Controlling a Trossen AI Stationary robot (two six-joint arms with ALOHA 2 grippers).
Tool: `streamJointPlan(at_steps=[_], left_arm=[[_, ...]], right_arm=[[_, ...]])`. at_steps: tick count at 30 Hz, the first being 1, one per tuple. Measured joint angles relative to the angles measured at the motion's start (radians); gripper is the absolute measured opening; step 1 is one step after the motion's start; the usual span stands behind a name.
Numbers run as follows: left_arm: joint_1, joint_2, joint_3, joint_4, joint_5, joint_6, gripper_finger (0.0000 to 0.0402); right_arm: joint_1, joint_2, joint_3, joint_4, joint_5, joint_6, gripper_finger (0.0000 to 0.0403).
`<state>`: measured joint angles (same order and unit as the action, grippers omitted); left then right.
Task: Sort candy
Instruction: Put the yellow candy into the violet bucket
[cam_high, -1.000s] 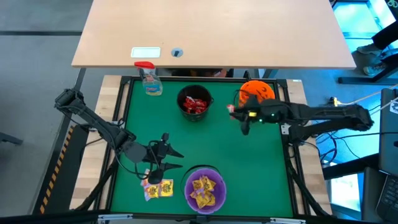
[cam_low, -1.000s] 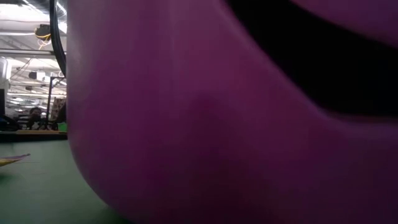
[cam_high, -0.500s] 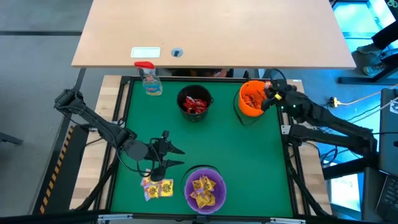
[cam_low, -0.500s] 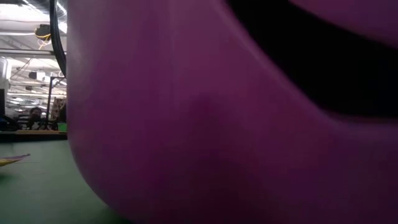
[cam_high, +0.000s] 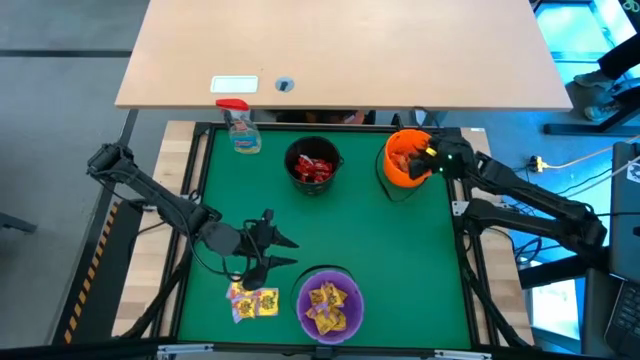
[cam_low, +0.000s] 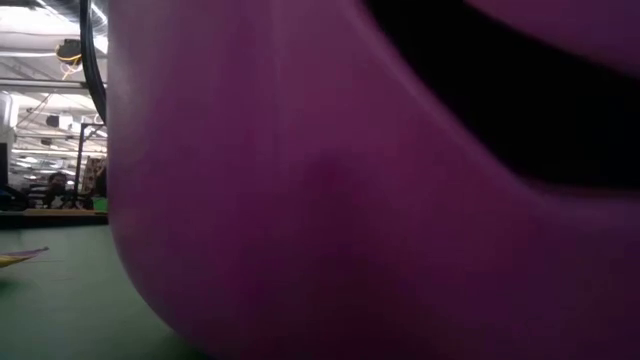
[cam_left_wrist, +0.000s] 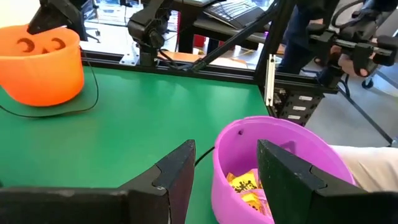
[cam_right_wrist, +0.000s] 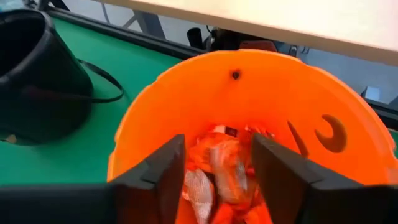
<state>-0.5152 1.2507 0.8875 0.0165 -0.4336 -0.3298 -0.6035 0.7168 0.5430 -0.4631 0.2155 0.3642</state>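
Releasing orange candy (cam_right_wrist: 217, 168) | orange bowl (cam_right_wrist: 186, 99) | purple bowl (cam_left_wrist: 298, 140): yellow candy (cam_left_wrist: 245, 186)

Even bright overhead light, soft faint shadows on the green desk (cam_high: 400, 250), low view blurred by a too-close purple bowl (cam_low: 330, 200).

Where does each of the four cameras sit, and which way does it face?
High view: overhead, straight down on the green table; both arms show, left gripper near the yellow candy, right gripper over the orange bowl.
Low view: at table height, almost wholly blocked by the purple bowl; no arm shows.
Left wrist view: looks past its own open fingers at the purple bowl.
Right wrist view: looks down between its fingers into the orange bowl, with orange candy inside.
Shared: the purple bowl appears in the high, low and left wrist views.
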Motion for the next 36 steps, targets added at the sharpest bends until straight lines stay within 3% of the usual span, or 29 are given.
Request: streamJointPlan(at_steps=[5,10,13,16,24,36], left_arm=[[0.0,-0.01,0.0,-0.037,0.051,0.0,0.0161],[-0.002,-0.066,0.0,-0.147,0.117,-0.033,0.0161],[-0.002,-0.11,0.0,-0.232,0.122,-0.086,0.0161],[-0.002,-0.133,0.0,-0.332,0.125,-0.147,0.0161],[-0.01,-0.114,0.0,-0.525,0.186,-0.264,0.0161],[-0.073,-0.068,0.001,-0.594,0.201,-0.296,0.0161]], right_arm=[[0.0,-0.007,0.052,0.002,-0.039,-0.011,0.0223],[0.014,-0.075,0.174,0.003,-0.221,-0.046,0.0236],[0.077,-0.099,0.231,0.035,-0.3,-0.002,0.0236],[0.178,-0.11,0.244,0.065,-0.302,0.029,0.0237],[0.495,-0.052,0.245,0.093,-0.08,0.054,0.0237],[0.898,0.202,0.244,0.236,0.197,0.055,0.0237]])
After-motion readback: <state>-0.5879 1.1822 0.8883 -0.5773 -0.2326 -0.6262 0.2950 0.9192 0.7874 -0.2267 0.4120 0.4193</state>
